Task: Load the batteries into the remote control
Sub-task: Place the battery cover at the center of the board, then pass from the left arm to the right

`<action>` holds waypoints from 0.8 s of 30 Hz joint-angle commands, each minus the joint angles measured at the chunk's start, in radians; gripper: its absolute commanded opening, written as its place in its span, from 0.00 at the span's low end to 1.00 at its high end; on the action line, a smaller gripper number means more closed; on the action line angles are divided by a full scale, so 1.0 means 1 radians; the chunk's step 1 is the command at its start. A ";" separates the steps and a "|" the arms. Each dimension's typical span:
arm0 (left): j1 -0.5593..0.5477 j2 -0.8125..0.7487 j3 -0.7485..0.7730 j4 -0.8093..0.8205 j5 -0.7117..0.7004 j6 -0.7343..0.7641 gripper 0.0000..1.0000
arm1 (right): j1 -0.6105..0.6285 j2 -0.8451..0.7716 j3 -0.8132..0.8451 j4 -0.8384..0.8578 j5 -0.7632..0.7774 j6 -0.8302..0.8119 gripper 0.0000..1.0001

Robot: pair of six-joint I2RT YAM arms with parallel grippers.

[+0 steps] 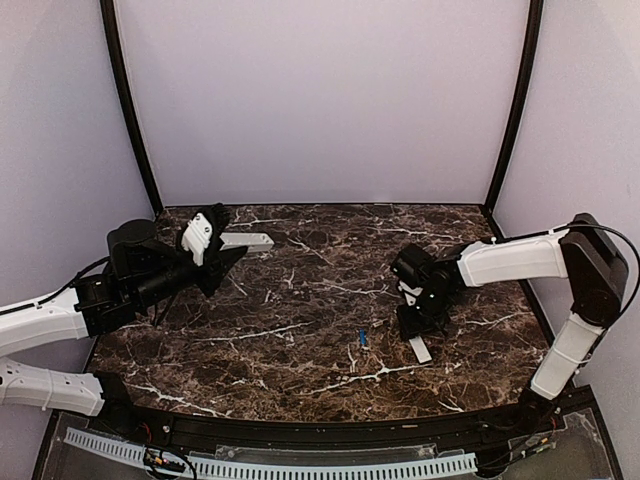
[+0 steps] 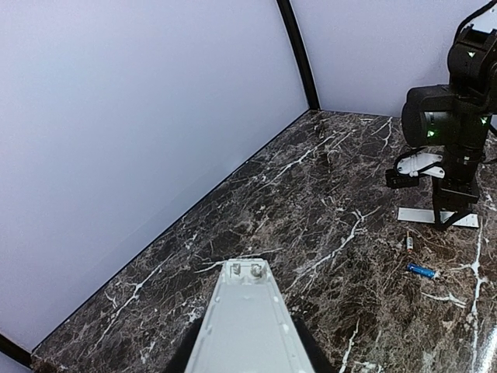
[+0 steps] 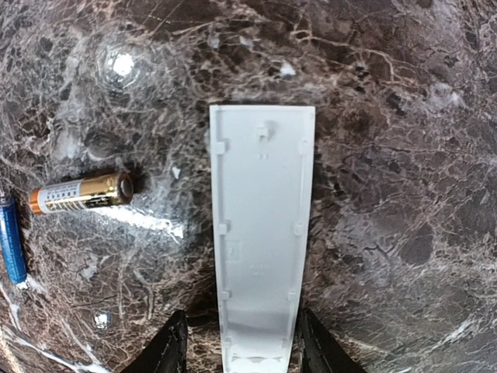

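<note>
Remote control [image 1: 248,240] clenched in left jaws; right jaws parted, astride cover strip [image 3: 260,233].

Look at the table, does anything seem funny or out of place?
Yes. The two loose cells do not match: a blue battery and a gold battery, lying apart on the table and pointing different ways. Beside them the white cover strip lies off the remote, inner side up.
</note>
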 commanded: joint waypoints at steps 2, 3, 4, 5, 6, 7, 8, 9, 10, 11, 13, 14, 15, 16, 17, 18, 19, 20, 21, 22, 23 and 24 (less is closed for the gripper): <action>0.004 -0.034 -0.010 0.006 0.099 -0.011 0.00 | 0.017 -0.057 0.042 -0.048 -0.016 -0.075 0.46; 0.004 -0.038 -0.012 0.009 0.110 -0.011 0.00 | 0.030 -0.081 0.058 -0.044 -0.008 -0.111 0.46; 0.004 -0.046 -0.018 0.017 0.168 -0.007 0.00 | 0.050 -0.112 0.073 -0.032 0.003 -0.158 0.46; 0.004 -0.055 -0.021 0.021 0.225 -0.005 0.00 | 0.077 -0.143 0.088 -0.010 0.013 -0.210 0.46; 0.004 -0.059 -0.027 0.027 0.254 -0.003 0.00 | 0.111 -0.189 0.098 0.037 0.013 -0.302 0.46; 0.004 -0.065 -0.029 0.030 0.316 -0.002 0.00 | 0.152 -0.223 0.103 0.084 0.004 -0.385 0.46; 0.003 -0.069 -0.033 0.033 0.348 -0.001 0.00 | 0.191 -0.255 0.102 0.140 -0.023 -0.465 0.47; 0.003 -0.073 -0.035 0.037 0.415 -0.001 0.00 | 0.227 -0.289 0.095 0.194 -0.063 -0.563 0.48; 0.003 -0.075 -0.037 0.037 0.446 -0.002 0.00 | 0.255 -0.318 0.081 0.257 -0.117 -0.647 0.50; 0.003 -0.078 -0.039 0.039 0.507 -0.004 0.00 | 0.277 -0.343 0.067 0.319 -0.156 -0.717 0.51; 0.002 -0.079 -0.041 0.043 0.586 -0.012 0.00 | 0.290 -0.373 0.043 0.437 -0.223 -0.808 0.57; 0.001 -0.079 -0.044 0.045 0.610 -0.019 0.00 | 0.293 -0.377 0.042 0.482 -0.249 -0.839 0.59; 0.001 -0.078 -0.045 0.049 0.650 -0.024 0.00 | 0.296 -0.373 0.049 0.517 -0.269 -0.864 0.61; 0.001 -0.077 -0.046 0.050 0.667 -0.026 0.00 | 0.300 -0.363 0.063 0.538 -0.279 -0.883 0.63; 0.001 -0.074 -0.046 0.050 0.698 -0.030 0.00 | 0.305 -0.348 0.081 0.549 -0.283 -0.900 0.63; 0.001 -0.070 -0.046 0.051 0.720 -0.032 0.00 | 0.310 -0.329 0.102 0.551 -0.284 -0.914 0.64; 0.001 -0.068 -0.046 0.054 0.727 -0.036 0.00 | 0.314 -0.307 0.122 0.551 -0.281 -0.932 0.64; 0.001 -0.064 -0.045 0.054 0.740 -0.038 0.00 | 0.321 -0.284 0.141 0.547 -0.280 -0.958 0.65; 0.001 -0.062 -0.044 0.057 0.744 -0.043 0.00 | 0.327 -0.252 0.159 0.541 -0.280 -0.974 0.65; 0.001 -0.059 -0.043 0.057 0.752 -0.044 0.00 | 0.335 -0.225 0.176 0.536 -0.279 -0.990 0.65; 0.001 -0.058 -0.043 0.057 0.755 -0.045 0.00 | 0.344 -0.201 0.195 0.530 -0.274 -1.002 0.65; 0.001 -0.058 -0.043 0.057 0.760 -0.045 0.00 | 0.351 -0.179 0.212 0.522 -0.269 -1.011 0.65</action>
